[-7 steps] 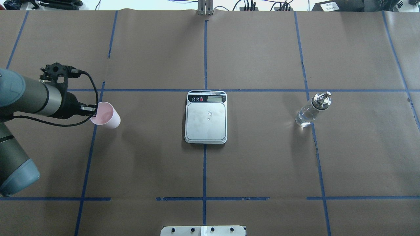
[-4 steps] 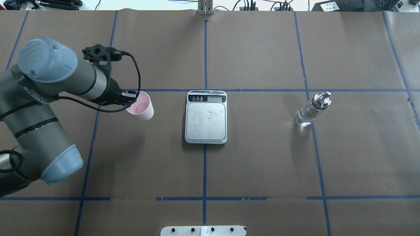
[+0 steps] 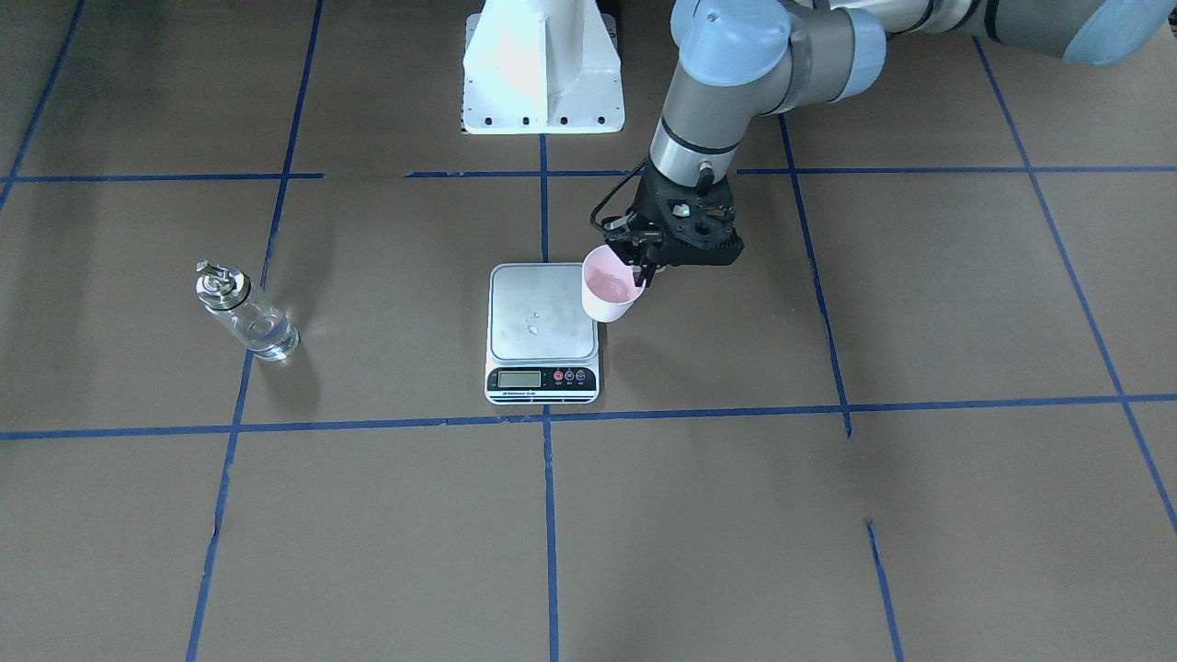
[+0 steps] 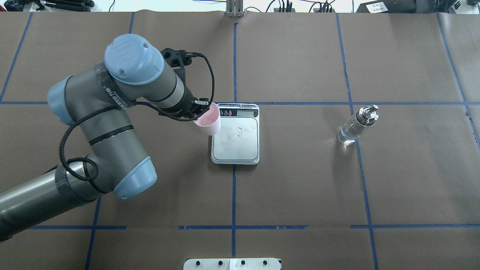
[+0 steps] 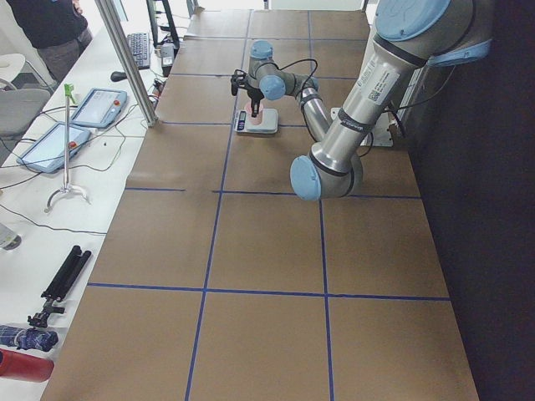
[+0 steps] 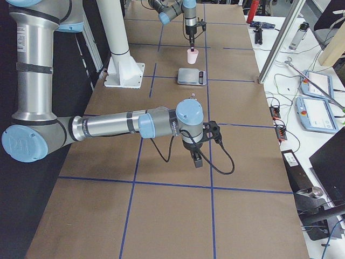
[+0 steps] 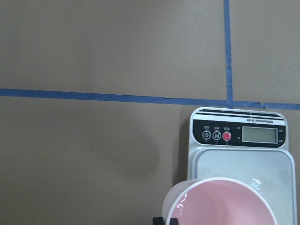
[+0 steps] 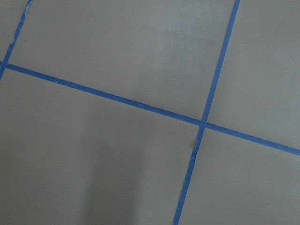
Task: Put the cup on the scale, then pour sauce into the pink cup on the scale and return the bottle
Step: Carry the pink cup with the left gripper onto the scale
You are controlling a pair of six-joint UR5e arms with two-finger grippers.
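The left gripper [image 4: 200, 105] is clamped on the rim of the pale pink tapered paper cup [image 4: 207, 120], holding it mouth-up in the air at the left edge of the flat silver-topped kitchen scale [image 4: 235, 144]. Well to the right stands the small clear glass bottle [image 4: 352, 127] with its silver pourer cap. The right gripper [image 6: 197, 161] hangs above the table; I cannot tell whether its fingers are apart.

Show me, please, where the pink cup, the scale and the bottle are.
cup [image 4: 206, 116], overhead exterior view, its pink inside.
scale [image 4: 236, 146], overhead exterior view, bare steel platform.
bottle [image 4: 348, 133], overhead exterior view, glass body.
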